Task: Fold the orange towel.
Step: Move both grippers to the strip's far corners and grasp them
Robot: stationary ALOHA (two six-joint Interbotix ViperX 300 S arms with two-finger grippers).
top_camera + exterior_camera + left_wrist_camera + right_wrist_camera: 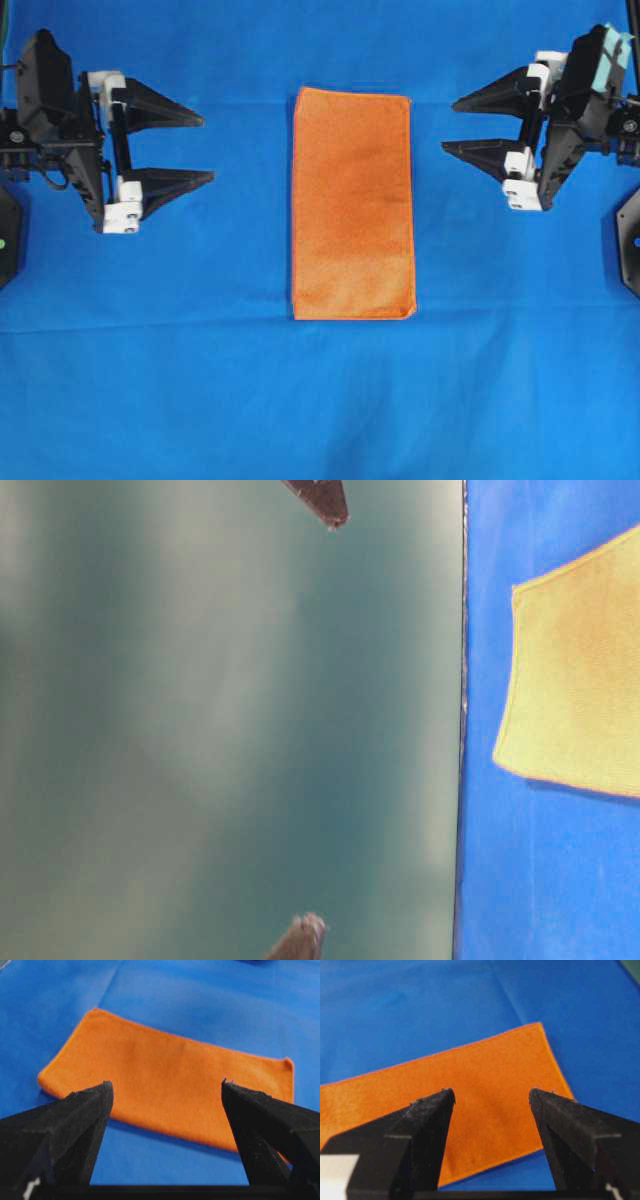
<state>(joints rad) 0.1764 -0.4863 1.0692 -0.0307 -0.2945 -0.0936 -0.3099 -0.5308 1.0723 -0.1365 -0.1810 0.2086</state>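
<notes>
Orange towel (352,204): unfolded rect., flat, long axis top-bottom, mid blue cloth (320,400).

The orange towel (352,204) lies flat between two open, empty end effectors.

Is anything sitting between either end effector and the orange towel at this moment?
Nothing visible. The orange towel lies flat on the blue cloth, with only bare cloth between it and the open left end effector and the open right end effector.
</notes>
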